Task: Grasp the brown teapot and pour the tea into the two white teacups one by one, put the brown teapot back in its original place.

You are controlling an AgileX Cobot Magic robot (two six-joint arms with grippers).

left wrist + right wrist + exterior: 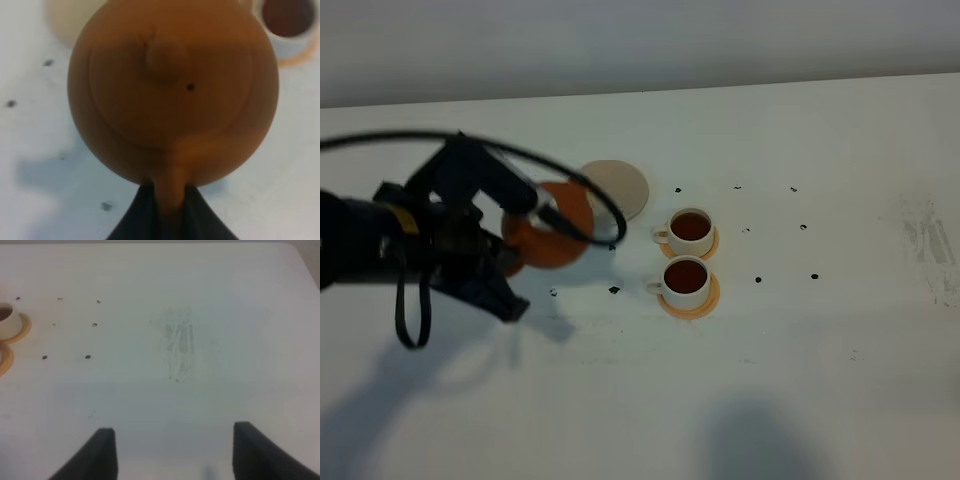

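Note:
The brown teapot hangs above the table, just left of the original place, a beige disc. My left gripper is shut on the teapot's handle; the lid and knob face the wrist camera. The two white teacups stand to the teapot's right on orange coasters, both holding dark tea. One teacup shows past the teapot in the left wrist view. My right gripper is open over bare table, far right of the cups, with one teacup at the frame's edge.
The left arm and its looping black cable take up the left part of the table. Small dark specks dot the white tabletop around the cups. A scuffed patch marks the surface on the right.

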